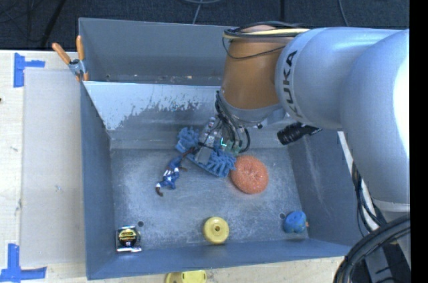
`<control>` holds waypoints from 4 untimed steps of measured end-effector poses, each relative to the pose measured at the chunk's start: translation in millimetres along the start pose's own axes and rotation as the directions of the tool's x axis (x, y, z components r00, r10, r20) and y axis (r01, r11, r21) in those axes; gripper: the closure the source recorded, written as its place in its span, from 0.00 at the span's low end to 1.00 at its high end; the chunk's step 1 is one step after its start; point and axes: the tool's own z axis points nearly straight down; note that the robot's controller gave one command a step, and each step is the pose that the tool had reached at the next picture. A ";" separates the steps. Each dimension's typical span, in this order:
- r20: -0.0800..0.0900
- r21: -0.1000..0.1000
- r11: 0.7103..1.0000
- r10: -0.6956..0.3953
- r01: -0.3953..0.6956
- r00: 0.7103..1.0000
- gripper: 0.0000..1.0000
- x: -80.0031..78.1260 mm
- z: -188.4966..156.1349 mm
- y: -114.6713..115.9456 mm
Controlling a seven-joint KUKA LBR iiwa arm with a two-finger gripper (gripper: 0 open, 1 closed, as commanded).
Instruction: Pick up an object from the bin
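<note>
The gripper (215, 143) is seen low in the bin (100, 161), near its middle and toward the back wall, carried in by the arm (334, 81) from the right. It has a blue ribbed finger with a toothed edge, seen just left of centre. The finger is seen joined to the gripper's body. Whether the gripper is spread or pressed together cannot be told, as the tip is lost against the dark wrist parts and the blue. Nothing can be made out as being pinched.

A second blue piece (188, 139) is found just left of the gripper's body; whether it and the ribbed finger are one object cannot be told. A small blue and silver thing (168, 178) is spotted further left and nearer the front.

Just right of the ribbed finger, a round orange sponge ball (250, 174) is resting, touching it or very nearly.

Along the front wall three more things are spread out, well apart from each other: a yellow and black tape measure (127, 238) in the left corner, a yellow disc (215, 229) in the middle, and a small blue lump (294, 221) to the right.
</note>
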 end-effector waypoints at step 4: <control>-0.007 0.004 1.000 0.005 -0.005 1.000 0.00 61.1 28.1 -2.5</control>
